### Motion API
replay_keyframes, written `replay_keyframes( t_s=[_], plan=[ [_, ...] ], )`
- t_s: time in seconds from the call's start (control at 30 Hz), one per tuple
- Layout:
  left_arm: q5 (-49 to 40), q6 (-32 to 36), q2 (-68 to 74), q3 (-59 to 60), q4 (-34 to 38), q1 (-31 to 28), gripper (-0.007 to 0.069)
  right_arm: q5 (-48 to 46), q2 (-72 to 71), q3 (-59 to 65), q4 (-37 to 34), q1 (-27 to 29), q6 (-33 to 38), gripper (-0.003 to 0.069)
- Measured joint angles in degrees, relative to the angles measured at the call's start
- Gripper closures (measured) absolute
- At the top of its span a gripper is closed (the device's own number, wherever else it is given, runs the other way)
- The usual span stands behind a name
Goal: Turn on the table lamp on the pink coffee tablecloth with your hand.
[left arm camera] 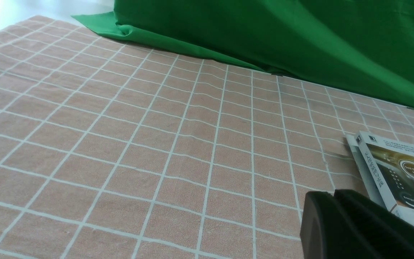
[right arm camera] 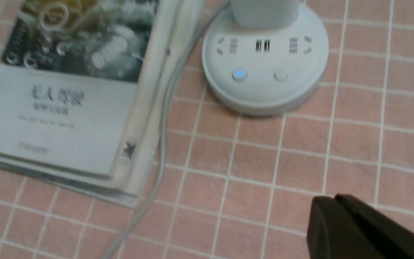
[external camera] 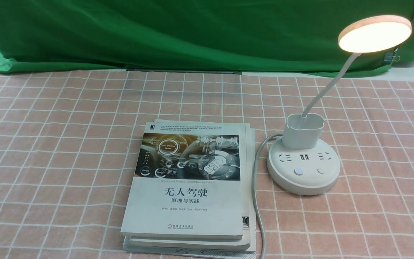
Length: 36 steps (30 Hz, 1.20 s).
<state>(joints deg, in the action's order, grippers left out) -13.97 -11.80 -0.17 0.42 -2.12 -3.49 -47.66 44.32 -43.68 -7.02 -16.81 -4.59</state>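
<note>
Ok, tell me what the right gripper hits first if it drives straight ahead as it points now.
Probably the salmon-pink grid tablecloth short of the white round lamp base; the shut right gripper points toward it, though depth is unclear.

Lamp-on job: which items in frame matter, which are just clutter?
Job:
lamp, head lit, blue light on the left button
pink cloth under it
right gripper, fingers together, off the lamp base

Clutter:
books, stacked beside the lamp
green cloth at the back
left gripper, over bare cloth
</note>
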Motion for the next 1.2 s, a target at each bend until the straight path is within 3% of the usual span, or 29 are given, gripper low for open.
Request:
replay_keyframes(
  t_s=[0.1,0.2,0.3,0.47,0.63,1.2],
  plan=[
    [0.0,0.0,0.0,0.0,0.0,0.0,0.0606,2.7,-3.1,0.4,0.5,0.0,0.3,0.0622],
    [0.0,0.0,0.0,0.0,0.0,0.0,0.0606,10.1,-7.1,4.2,1.0,1.0,6.6,0.0634],
    [0.0,0.0,0.0,0.0,0.0,0.0,0.0606,21.8,-15.8,14.4,-0.8,6.8,14.4,0.0634],
    [0.0,0.0,0.0,0.0,0.0,0.0,0.0606,34.5,-32.2,33.0,-1.5,14.3,17.0,0.0634],
    [0.0,0.0,0.0,0.0,0.0,0.0,0.0606,35.9,-42.6,43.6,-1.5,15.7,17.5,0.0634],
    [0.0,-0.1,0.0,0.0,0.0,0.0,0.0606,33.1,-44.2,44.1,-1.4,15.8,17.5,0.0617]
  ],
)
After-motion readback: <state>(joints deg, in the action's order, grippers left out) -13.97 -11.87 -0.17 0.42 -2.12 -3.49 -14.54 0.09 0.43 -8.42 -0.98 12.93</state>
